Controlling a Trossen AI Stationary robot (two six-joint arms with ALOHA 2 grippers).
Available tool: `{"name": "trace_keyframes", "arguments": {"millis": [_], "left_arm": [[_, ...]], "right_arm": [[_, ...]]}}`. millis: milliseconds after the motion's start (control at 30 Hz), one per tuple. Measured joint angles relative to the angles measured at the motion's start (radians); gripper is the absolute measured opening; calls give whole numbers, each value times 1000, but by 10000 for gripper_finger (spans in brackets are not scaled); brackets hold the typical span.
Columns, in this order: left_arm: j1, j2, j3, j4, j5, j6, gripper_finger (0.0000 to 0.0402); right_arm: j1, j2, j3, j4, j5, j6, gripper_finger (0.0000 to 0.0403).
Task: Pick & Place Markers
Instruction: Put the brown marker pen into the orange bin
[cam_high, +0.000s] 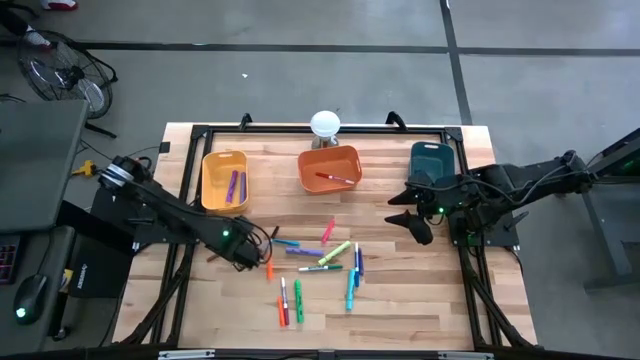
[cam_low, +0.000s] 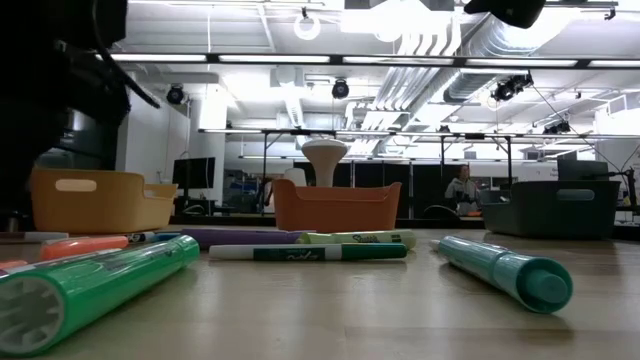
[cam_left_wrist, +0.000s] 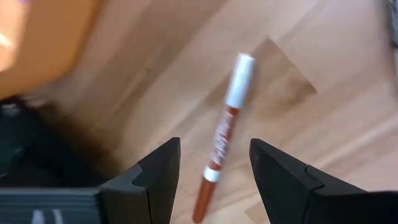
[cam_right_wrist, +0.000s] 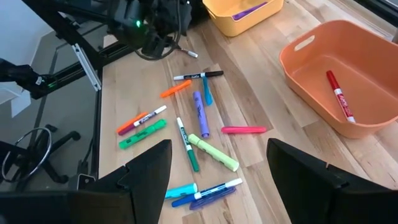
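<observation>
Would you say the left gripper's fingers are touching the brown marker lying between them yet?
Apart. In the left wrist view the open left gripper straddles the brown marker, with bare wood visible on both sides between the marker and each finger.

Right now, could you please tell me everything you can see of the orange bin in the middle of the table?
The orange bin is a smooth, plastic-looking tub with rounded corners and a slot handle cut into an end wall. It sits upright at the table's far edge, between the yellow bin and the teal bin, touching neither. Inside, one red marker with a white label lies on its floor. No gripper touches it.
</observation>
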Motion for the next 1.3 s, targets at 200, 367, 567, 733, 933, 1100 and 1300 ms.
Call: {"name": "trace_keyframes", "arguments": {"millis": [200, 367, 567, 733, 933, 1100, 1300], "left_arm": [[0, -61, -124, 133, 59, 43, 190], [0, -77, -213, 210, 124, 79, 190], [3, -83, -275, 292, 182, 129, 190], [0, -74, -215, 213, 91, 138, 190], [0, -71, -164, 202, 0, 188, 190], [0, -51, -164, 251, 0, 217, 190], [0, 5, -158, 246, 22, 252, 190]], "right_arm": [[0, 0, 0, 0, -5, 11, 252], [0, 0, 0, 0, -5, 15, 252], [0, 0, 0, 0, -10, 30, 252], [0, 0, 0, 0, -11, 37, 252], [0, 0, 0, 1, -12, 38, 252], [0, 0, 0, 1, -12, 41, 252], [0, 0, 0, 1, -12, 60, 252]]}}
